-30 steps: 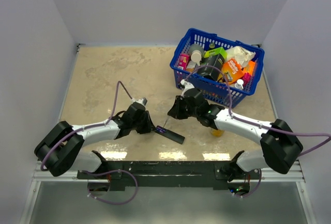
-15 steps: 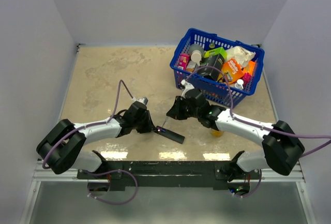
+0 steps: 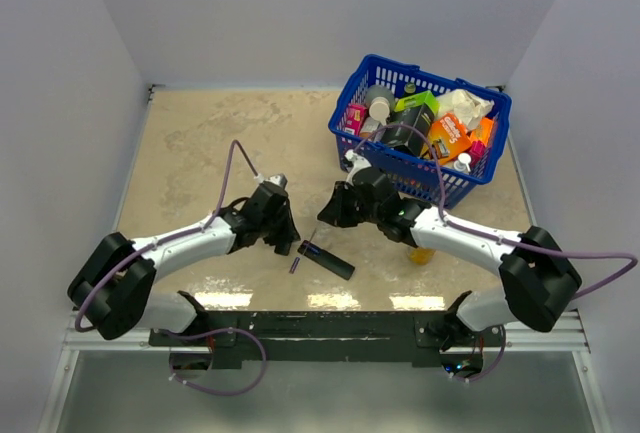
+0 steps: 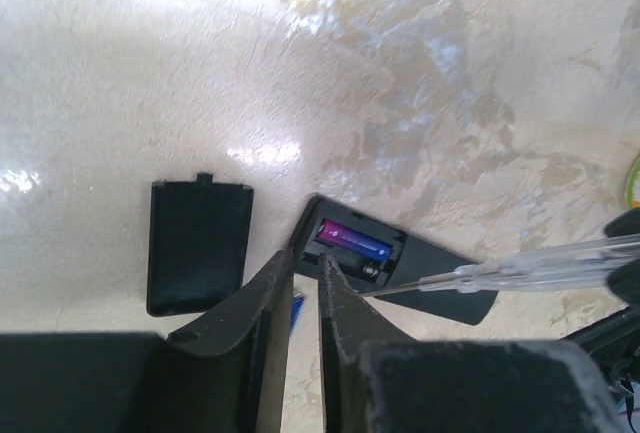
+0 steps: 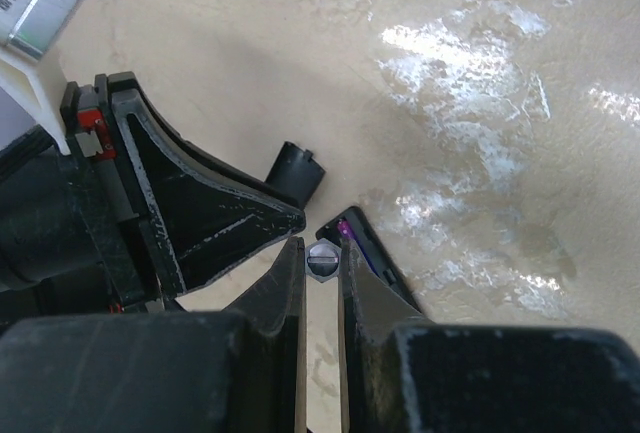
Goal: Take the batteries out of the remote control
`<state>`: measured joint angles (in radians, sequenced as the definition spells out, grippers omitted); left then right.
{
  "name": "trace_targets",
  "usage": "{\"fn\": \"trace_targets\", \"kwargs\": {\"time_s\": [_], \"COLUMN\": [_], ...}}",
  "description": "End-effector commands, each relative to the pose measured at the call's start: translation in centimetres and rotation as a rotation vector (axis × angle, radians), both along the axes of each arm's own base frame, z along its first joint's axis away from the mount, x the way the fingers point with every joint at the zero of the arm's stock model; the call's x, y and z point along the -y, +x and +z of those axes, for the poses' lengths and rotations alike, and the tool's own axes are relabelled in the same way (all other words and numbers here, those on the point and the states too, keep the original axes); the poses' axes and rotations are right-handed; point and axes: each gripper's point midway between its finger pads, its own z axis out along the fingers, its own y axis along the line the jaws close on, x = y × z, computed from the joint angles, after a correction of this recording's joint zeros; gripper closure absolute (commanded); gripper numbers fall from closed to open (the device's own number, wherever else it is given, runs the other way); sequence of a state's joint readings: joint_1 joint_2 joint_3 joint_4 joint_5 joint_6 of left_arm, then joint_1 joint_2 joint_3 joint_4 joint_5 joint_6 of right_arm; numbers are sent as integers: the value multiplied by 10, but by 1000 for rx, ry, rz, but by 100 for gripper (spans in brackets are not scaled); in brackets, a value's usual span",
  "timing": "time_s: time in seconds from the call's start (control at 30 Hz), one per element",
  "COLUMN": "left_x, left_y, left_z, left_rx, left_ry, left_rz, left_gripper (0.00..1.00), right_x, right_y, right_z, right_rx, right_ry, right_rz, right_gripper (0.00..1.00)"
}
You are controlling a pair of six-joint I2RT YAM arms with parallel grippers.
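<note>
The black remote control (image 3: 328,261) lies on the table near the front, its recess facing up with one purple battery (image 4: 353,241) inside. A second battery (image 3: 295,264) lies loose on the table by the remote's left end. My left gripper (image 3: 291,240) hovers at that end with only a narrow gap between its fingers (image 4: 340,303) and nothing in it. My right gripper (image 3: 327,216) is shut on a thin screwdriver (image 4: 530,265), whose tip (image 4: 372,293) reaches into the recess. Its hexagonal handle end (image 5: 323,259) sits between the right fingers.
The short black cover piece (image 4: 197,245) lies flat left of the remote. A blue basket (image 3: 372,155) full of bottles and packets stands at the back right. A small yellow-orange thing (image 3: 421,254) lies under the right forearm.
One battery has come out of the remote and now lies on the table beside its left end. My left gripper has drawn back slightly from the remote. The right gripper still holds the screwdriver.
</note>
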<state>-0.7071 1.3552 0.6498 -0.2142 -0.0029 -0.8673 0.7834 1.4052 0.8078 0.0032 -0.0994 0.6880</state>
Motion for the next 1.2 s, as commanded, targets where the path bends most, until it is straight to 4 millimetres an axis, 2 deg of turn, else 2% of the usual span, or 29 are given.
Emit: {"fn": "trace_targets", "kwargs": {"time_s": [0.0,0.07,0.23,0.37,0.5,0.57,0.6,0.67,0.7,0.8,0.9,0.93,1.17], "left_x": [-6,-16,-45,-65,-72,-71,-68,-65,-60,-49,-36,-33,-17], "left_y": [24,34,43,48,46,45,42,37,36,28,23,20,8], "left_z": [34,38,50,60,72,73,74,70,74,71,69,65,46], "left_rx": [82,93,114,141,173,173,168,157,167,156,143,133,78], "left_ry": [24,33,53,54,50,45,30,12,-19,-84,-151,-166,-250], "left_rz": [9,35,73,90,44,23,3,-16,-32,-73,-128,-147,-202], "left_gripper": [79,79,76,68,60,58,57,56,56,55,54,54,60], "right_x": [-12,-14,-21,-38,-35,-26,-22,-14,-8,4,5,0,5], "right_y": [11,11,3,-17,-20,-17,-9,-5,0,5,4,6,15], "right_z": [29,26,24,25,28,26,35,36,42,44,48,62,59], "right_rx": [49,38,32,36,65,72,107,132,161,217,290,343,366], "right_ry": [61,63,75,142,132,88,73,24,3,-53,-36,13,-34], "right_rz": [1,8,80,210,216,183,147,134,108,86,117,125,91], "right_gripper": [100,100,100,100,100,100,100,100,100,100,100,100,100]}}
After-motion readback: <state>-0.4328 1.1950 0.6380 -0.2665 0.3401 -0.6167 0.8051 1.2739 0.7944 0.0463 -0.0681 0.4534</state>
